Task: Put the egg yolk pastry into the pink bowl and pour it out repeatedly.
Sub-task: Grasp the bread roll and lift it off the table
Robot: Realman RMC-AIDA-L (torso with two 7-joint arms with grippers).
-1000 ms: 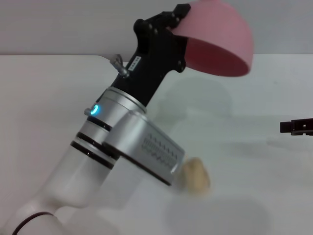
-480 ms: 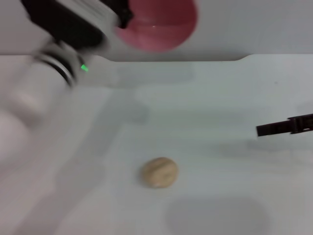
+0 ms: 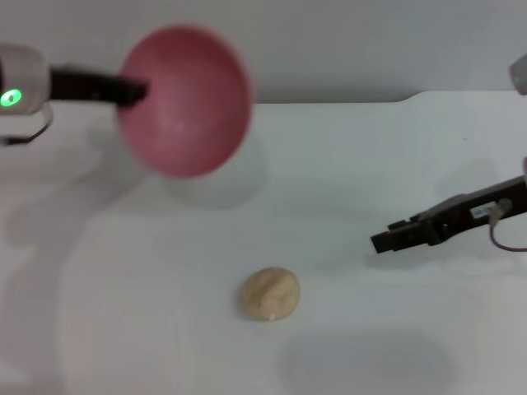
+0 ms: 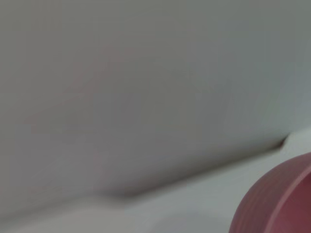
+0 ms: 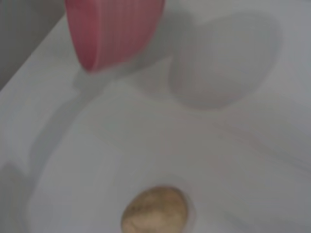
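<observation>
The egg yolk pastry [image 3: 269,294] lies on the white table, near the front middle, and touches nothing. It also shows in the right wrist view [image 5: 154,211]. My left gripper [image 3: 136,89] is shut on the rim of the pink bowl [image 3: 183,100] and holds it in the air at the back left, tipped on its side. The bowl holds nothing that I can see. It also shows in the left wrist view [image 4: 277,199] and the right wrist view [image 5: 114,29]. My right gripper [image 3: 385,241] hangs above the table, to the right of the pastry and apart from it.
The white table [image 3: 370,164] ends at a back edge against a grey wall [image 3: 370,41]. The bowl's shadow falls on the table below and to the right of it.
My left arm has swung the bowl from the upper right to the back left. The pastry has rolled a little left and come to rest. My right gripper has moved left, towards the pastry.
</observation>
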